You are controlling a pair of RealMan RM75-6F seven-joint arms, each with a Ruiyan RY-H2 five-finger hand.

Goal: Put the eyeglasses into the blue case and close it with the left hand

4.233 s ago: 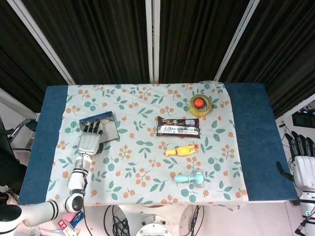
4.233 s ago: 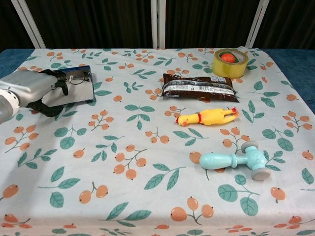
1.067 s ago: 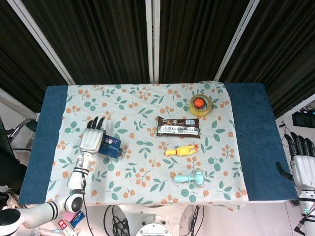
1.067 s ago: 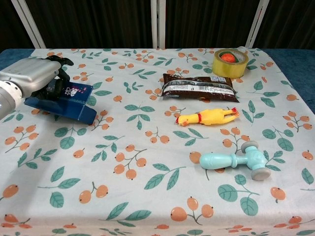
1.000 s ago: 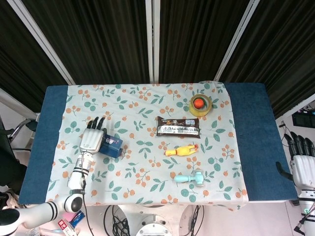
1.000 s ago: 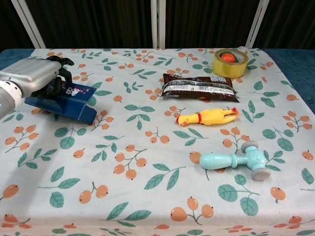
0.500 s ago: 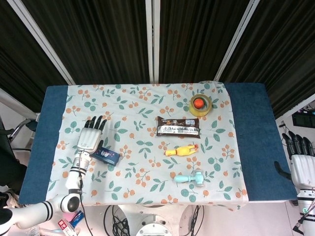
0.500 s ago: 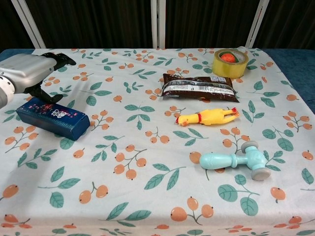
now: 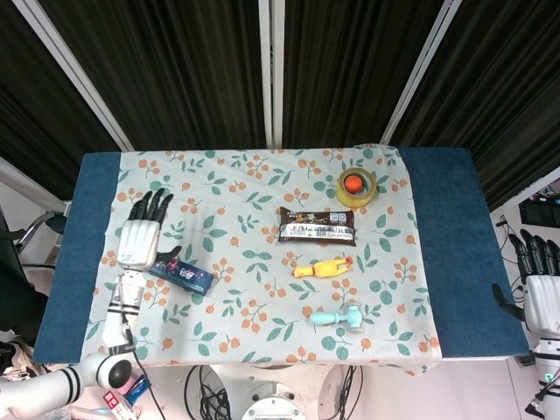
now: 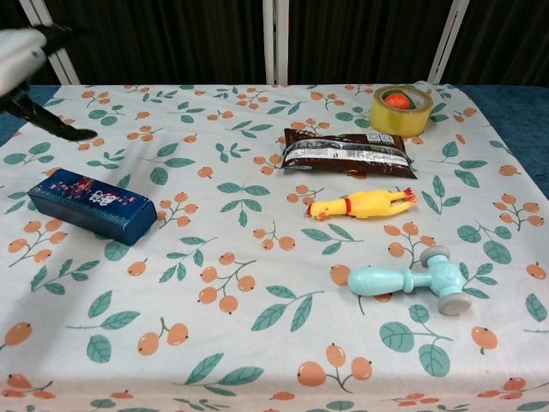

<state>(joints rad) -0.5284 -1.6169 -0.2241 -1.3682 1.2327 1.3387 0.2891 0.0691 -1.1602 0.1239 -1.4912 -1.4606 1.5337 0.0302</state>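
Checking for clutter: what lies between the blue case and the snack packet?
Only bare floral cloth separates the blue case from the snack packet, clearest in the chest view.

The left hand (image 9: 140,234) hung palm down with its dark fingers (image 9: 154,206) spread and stretched straight forward, holding nothing, and its slim white forearm (image 9: 118,305) ran back from the wrist toward the robot's body. The right hand (image 9: 543,291) stood far out to the robot's right, fingers level, pointing forward and slightly apart, empty, its thumb (image 9: 502,297) jutting toward the left hand.
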